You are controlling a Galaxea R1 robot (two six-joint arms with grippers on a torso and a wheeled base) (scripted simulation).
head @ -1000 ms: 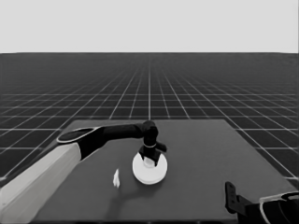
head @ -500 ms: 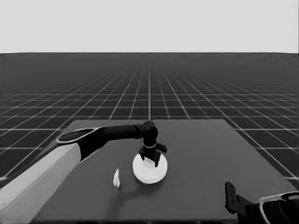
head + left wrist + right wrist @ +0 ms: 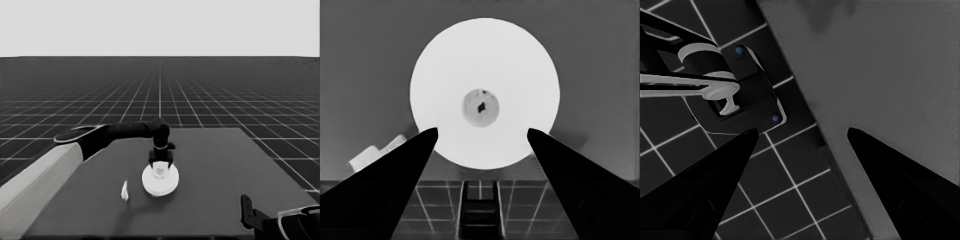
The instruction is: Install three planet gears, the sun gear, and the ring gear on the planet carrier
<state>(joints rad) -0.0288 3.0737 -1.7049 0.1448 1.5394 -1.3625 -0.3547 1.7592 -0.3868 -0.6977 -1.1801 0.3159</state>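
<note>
From the left edge of the head view the left arm (image 3: 75,150) reaches in over the dark table (image 3: 220,180), pale grey low in the corner and black toward its end. Just left of the middle, near the front of the table, a thin white piece (image 3: 124,191) lies on its own, close beside the big white disc but apart from it. At the middle sits the larger round part (image 3: 160,181), a thick white disc lying flat on the table; only this one disc shows, and no small gears can be seen. The left gripper (image 3: 160,166) hangs straight down over the disc's centre. In the left wrist view its two fingers (image 3: 415,150) stand spread wide, tips over the disc's near rim, gripping nothing, and the small hole in the disc's middle sits between them. At the lower right corner the right gripper (image 3: 246,210) waits by the table's front corner, and its wrist view shows it spread open and empty.
</note>
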